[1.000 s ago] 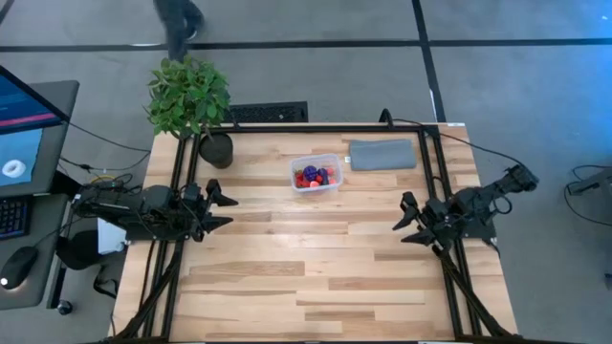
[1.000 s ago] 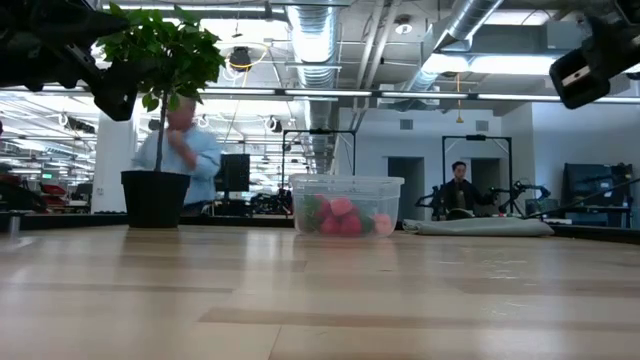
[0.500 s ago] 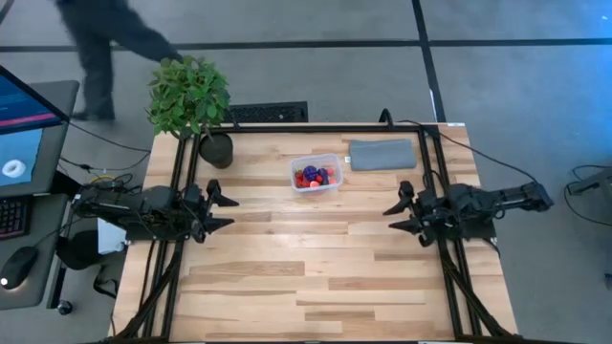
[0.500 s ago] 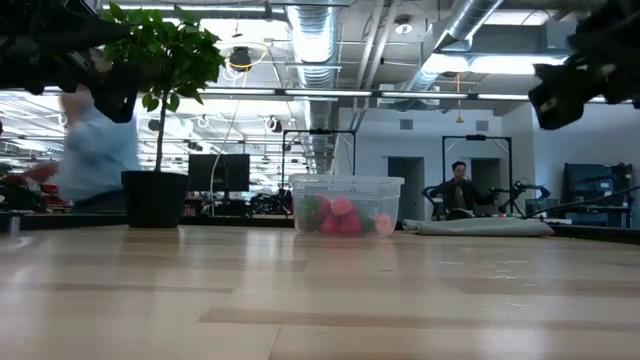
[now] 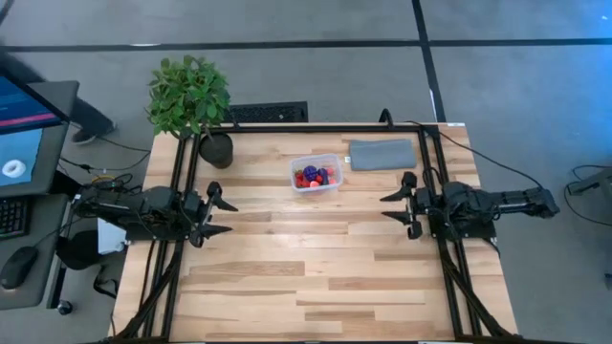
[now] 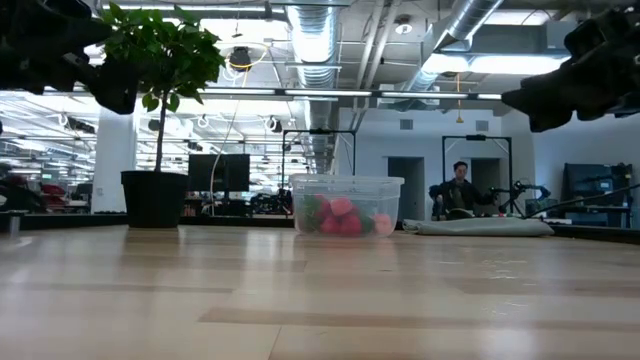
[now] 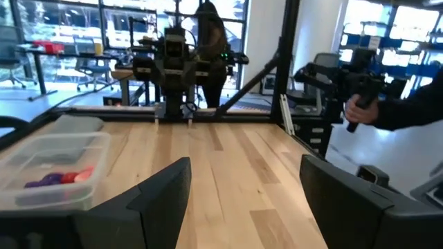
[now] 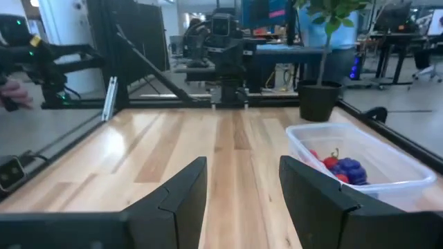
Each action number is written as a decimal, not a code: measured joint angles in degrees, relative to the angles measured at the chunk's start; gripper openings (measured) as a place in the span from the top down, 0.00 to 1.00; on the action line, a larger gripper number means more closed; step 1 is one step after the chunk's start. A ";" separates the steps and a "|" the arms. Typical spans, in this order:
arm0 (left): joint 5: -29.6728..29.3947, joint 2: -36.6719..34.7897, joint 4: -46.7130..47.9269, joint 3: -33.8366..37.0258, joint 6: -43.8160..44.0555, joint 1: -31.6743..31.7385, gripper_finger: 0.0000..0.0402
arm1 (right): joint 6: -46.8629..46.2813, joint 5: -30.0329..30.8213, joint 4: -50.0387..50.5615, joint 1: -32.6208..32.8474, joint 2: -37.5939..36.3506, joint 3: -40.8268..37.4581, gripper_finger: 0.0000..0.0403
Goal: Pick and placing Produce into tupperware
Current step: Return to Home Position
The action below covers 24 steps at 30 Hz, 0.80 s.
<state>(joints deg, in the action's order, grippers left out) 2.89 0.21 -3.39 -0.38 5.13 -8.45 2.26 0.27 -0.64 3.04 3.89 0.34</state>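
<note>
Left gripper (image 5: 222, 216) hangs over the left edge of the light wooden counter (image 5: 316, 268), near the leafy green potted plant (image 5: 188, 96), fingers spread wide with nothing between them. Toward the far middle sits the small clear plastic tupperware box (image 5: 337, 164) with the tiny red and purple toy produce (image 5: 315, 176) piled inside, and a flat grey rectangular pad (image 5: 382, 154) just beside it. Right gripper (image 5: 387, 205) hovers over the right edge pointing inward, fingers apart and empty too.

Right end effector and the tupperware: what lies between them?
Only bare table lies between the right end effector and the tupperware, as the high view shows.
</note>
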 joint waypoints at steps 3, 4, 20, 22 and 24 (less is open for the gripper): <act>0.94 0.02 0.82 -0.02 -1.01 -0.01 0.35 | 0.80 -0.06 0.00 -1.15 0.99 0.00 0.49; 1.23 0.02 0.74 0.00 -1.50 -0.02 0.35 | 0.81 -0.06 0.00 -1.55 1.50 0.00 0.49; 0.86 0.15 0.87 -0.02 -3.52 -0.02 0.35 | -2.25 -0.21 0.13 -5.54 7.90 0.00 0.49; 0.84 0.15 0.87 -0.02 -2.56 -0.02 0.35 | -2.25 -0.23 0.15 -5.42 7.90 0.00 0.49; 0.81 0.15 0.89 -0.02 -2.32 -0.02 0.35 | -2.25 -0.25 0.15 -5.39 7.90 0.00 0.49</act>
<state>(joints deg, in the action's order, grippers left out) 3.70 0.36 -2.50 -0.40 2.81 -8.47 0.01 0.01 -0.49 -2.35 11.79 0.34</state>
